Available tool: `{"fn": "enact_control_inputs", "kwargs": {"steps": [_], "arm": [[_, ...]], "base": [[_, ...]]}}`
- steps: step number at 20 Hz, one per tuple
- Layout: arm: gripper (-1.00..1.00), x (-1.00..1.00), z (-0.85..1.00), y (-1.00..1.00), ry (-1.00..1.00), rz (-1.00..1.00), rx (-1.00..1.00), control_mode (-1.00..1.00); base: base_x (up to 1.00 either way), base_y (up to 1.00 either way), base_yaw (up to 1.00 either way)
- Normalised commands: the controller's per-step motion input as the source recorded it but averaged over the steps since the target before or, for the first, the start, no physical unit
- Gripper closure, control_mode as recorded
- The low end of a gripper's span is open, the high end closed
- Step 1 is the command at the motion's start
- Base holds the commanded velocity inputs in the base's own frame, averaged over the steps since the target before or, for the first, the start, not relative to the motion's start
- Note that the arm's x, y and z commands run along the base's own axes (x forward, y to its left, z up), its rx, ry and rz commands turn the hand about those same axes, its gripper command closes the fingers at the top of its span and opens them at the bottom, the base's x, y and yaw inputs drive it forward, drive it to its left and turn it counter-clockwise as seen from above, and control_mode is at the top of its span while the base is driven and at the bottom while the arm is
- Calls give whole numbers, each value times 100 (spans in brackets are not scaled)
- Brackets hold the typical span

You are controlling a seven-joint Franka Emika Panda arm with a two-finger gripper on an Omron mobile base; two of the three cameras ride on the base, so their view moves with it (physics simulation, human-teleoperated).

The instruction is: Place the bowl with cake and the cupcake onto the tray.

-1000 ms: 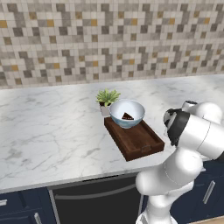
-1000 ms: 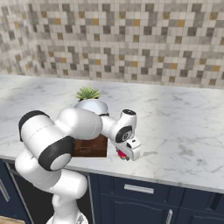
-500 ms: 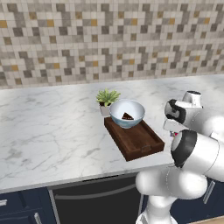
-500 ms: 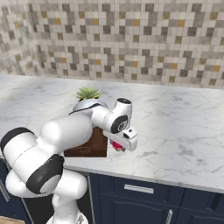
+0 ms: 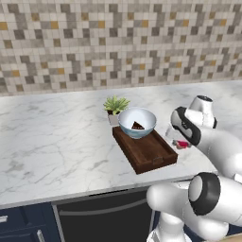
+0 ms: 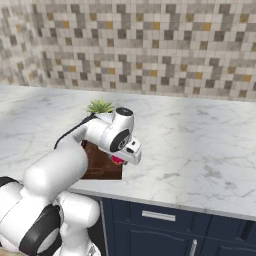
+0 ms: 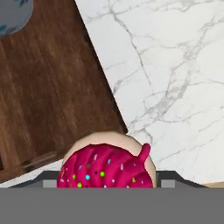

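The cupcake [image 5: 181, 143] is held in the gripper [image 5: 183, 142], pinched between the fingers, and is carried above the marble counter [image 5: 56, 142] just beside the tray's [image 5: 147, 152] right edge. From the hand camera, the pink sprinkled top [image 7: 107, 168] is seen over the tray's near corner [image 7: 48, 100], partly over wood, partly over marble. The bowl [image 5: 137, 122] with the cake [image 5: 138, 125] sits on the tray's far end, next to a small potted plant [image 5: 115, 106]. Compared with half a second ago, the hand has been swung nearer the tray, while bowl, cake and tray are unchanged in position.
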Motion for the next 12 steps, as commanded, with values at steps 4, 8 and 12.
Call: {"fn": "enact_control_inputs", "kwargs": {"steps": [4, 8, 12], "arm": [[100, 14, 0, 76, -2, 22, -5, -100], [100, 14, -3, 63, 1, 22, -5, -100], [100, 19, -19, 51, 0, 14, -1, -100]], "base": [[0, 0, 0], [0, 0, 0], [0, 0, 0]]}}
